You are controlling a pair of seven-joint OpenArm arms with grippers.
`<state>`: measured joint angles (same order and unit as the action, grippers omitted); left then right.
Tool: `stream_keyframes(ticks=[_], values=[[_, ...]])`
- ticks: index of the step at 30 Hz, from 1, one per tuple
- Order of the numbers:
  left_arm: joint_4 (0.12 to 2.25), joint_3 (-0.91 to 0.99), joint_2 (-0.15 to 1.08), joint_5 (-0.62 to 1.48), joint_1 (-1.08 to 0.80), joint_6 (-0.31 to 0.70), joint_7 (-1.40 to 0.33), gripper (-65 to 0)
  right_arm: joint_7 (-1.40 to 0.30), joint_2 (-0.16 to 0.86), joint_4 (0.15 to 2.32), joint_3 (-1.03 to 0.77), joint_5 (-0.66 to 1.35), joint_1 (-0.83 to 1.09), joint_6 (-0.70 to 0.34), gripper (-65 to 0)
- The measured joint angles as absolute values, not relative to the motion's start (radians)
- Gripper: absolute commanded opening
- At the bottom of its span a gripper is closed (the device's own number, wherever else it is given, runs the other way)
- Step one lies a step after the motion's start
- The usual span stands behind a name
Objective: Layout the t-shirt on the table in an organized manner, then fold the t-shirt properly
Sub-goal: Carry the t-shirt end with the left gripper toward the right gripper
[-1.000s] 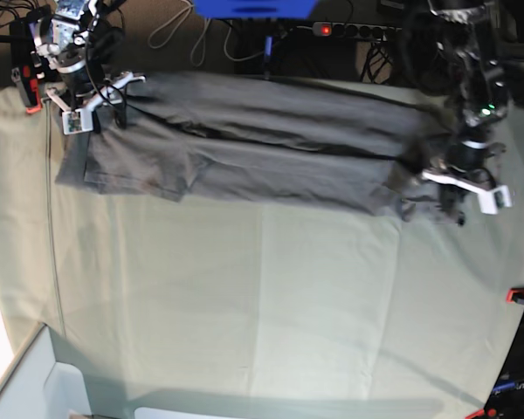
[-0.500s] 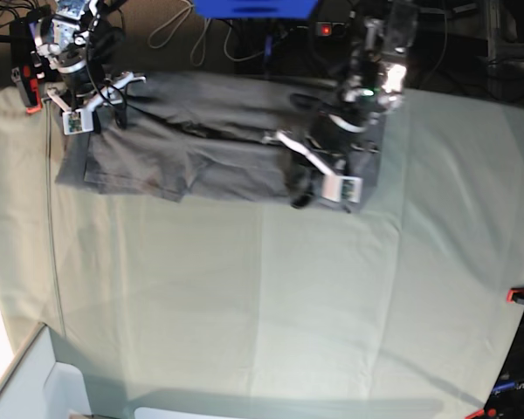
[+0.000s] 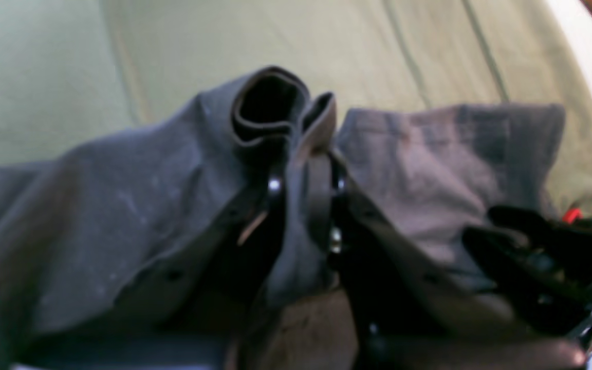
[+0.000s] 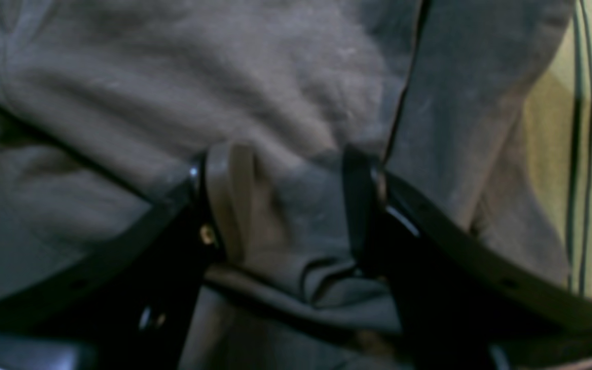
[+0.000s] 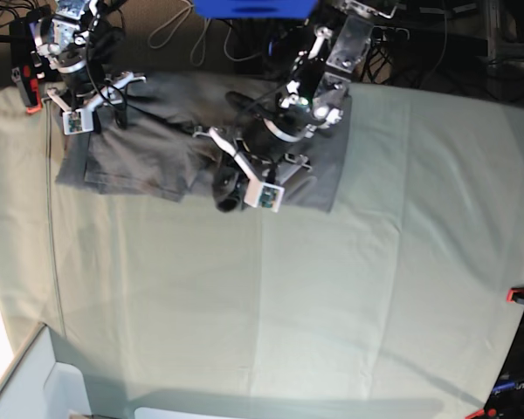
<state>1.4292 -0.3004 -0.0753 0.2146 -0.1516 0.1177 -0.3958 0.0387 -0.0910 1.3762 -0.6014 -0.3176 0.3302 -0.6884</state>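
The t-shirt (image 5: 157,140) is dark grey, rumpled, doubled over itself at the far edge of the table (image 5: 332,297), long axis running left-right w/ one sleeve end at your far left. Your left gripper (image 5: 244,179) is clamped on a fold of it, arm reaching in over the shirt's middle. Right gripper (image 5: 100,103) sits at the far-left corner, jaws apart w/ fabric bunched between them; can't tell if it's actually pinching.

Dim clutter behind the far edge, a blue box (image 5: 254,8) at top centre, a power strip (image 5: 341,30) with a red lit switch, pale cables (image 5: 170,35) looping over brown floor, a white bin (image 5: 35,384) at lower left, bright glare along the left edge
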Motion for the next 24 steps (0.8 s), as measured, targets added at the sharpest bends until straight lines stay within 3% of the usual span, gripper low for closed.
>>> stream_keyframes(ticks=[5, 7, 13, 16, 24], values=[[1.385, -0.301, -0.075, 0.218, -0.134, 0.116, -0.408, -64.2, 0.039, -0.091, 1.376, -0.601, -0.318, 0.330, -0.688, -35.9], [1.385, -0.317, -0.072, 0.217, -0.134, 0.115, -0.408, -60.4, 0.039, -0.091, 1.376, -0.601, -0.318, 0.330, -0.688, -35.9], [1.388, -0.414, -0.065, 0.218, -0.136, 0.116, -0.407, -36.8, 0.039, -0.091, 1.377, -0.601, -0.318, 0.330, -0.689, -35.9], [1.405, -0.463, -0.064, 0.218, -0.136, 0.116, -0.408, -28.6, 0.038, -0.091, 1.378, -0.601, -0.318, 0.330, -0.689, -35.9], [1.634, -0.458, 0.017, 0.220, -0.152, 0.111, -0.407, -27.7, 0.038, -0.089, 1.378, -0.601, -0.318, 0.330, -0.690, -35.9]])
